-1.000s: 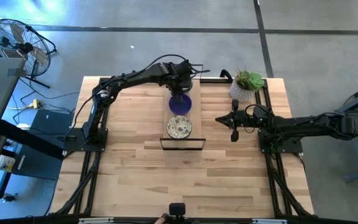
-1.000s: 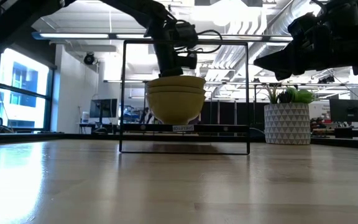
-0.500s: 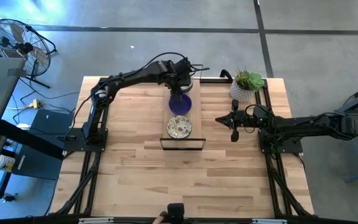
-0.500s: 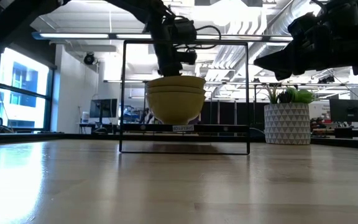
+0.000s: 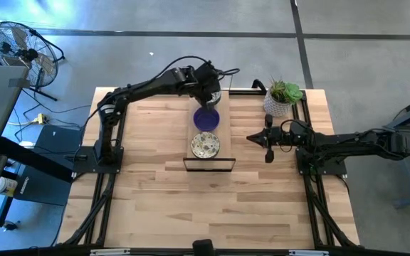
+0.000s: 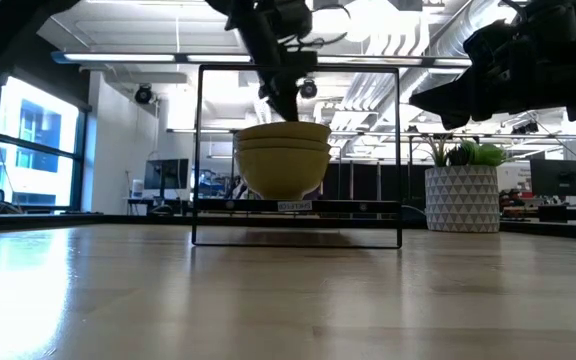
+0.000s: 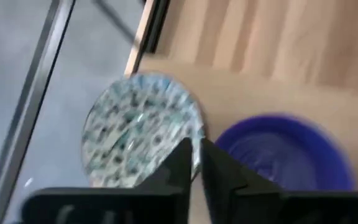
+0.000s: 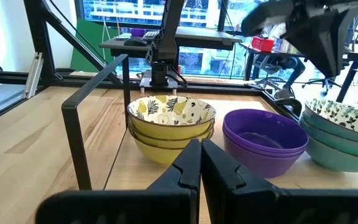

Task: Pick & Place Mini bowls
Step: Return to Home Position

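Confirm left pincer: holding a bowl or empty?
Empty: the left pincer is shut, nothing between its fingers, above the blue patterned bowl and purple bowl. The right pincer waits beside the shelf.

Wooden table point(image 5: 162, 195), wire shelf point(image 8: 73, 143), three bowl stacks point(image 8: 265, 142), potted plant point(image 5: 282, 96)

The left arm point(image 5: 148, 89) and the right arm point(image 5: 354, 142) are both matte black, built of slim tubular links joined by thicker, rounded joint housings. Thin black cables point(image 5: 226, 72) arch in loose loops just behind each arm's fingers, over a boxy wrist block. The left gripper point(image 7: 196, 155) and the right gripper point(image 8: 201, 152) look alike: two flat, dark fingers point(image 8: 182, 171) that taper to blunt wedge tips, rising from a broad black crossbar point(image 8: 123, 202) at their base.
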Tool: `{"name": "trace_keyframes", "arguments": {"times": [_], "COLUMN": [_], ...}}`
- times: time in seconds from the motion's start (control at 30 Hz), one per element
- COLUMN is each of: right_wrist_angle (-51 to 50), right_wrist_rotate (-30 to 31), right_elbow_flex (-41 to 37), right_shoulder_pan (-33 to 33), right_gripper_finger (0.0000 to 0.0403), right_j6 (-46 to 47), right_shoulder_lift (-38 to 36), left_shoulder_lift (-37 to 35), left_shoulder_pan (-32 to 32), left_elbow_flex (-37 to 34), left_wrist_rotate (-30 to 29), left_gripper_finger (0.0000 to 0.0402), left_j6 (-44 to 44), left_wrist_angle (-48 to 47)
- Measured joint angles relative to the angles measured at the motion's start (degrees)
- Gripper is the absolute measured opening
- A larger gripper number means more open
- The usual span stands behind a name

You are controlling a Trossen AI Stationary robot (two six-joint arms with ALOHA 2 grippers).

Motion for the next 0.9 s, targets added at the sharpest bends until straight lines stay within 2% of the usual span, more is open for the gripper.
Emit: {"name": "trace_keyframes", "arguments": {"times": [0.1, 0.53, 0.8, 0.9], "right_wrist_angle": [-0.01, -0.01, 0.02, -0.04], "right_wrist_rotate": [-0.56, 0.57, 1.05, 3.2], "right_elbow_flex": [0.0, 0.0, 0.0, 0.08], "right_shoulder_pan": [0.0, -0.01, -0.16, -0.54], "right_gripper_finger": [0.0, 0.0, 0.0, 0.0], "right_j6": [0.0, 0.0, 0.0, 0.0], "right_shoulder_lift": [0.0, -0.01, -0.59, -1.58], "left_shoulder_lift": [-2.87, -25.19, -36.87, -41.06], "left_shoulder_pan": [-0.12, -0.03, -0.03, -0.03], "left_elbow_flex": [-5.11, -44.2, -63.04, -68.87], "left_wrist_rotate": [4.32, 7.0, 12.11, 13.41], "left_gripper_finger": [0.0006, 0.0002, 0.0001, 0.0001], "left_j6": [-1.78, -5.39, -6.0, -6.23], "left_wrist_angle": [7.16, 44.23, 62.54, 67.22]}}
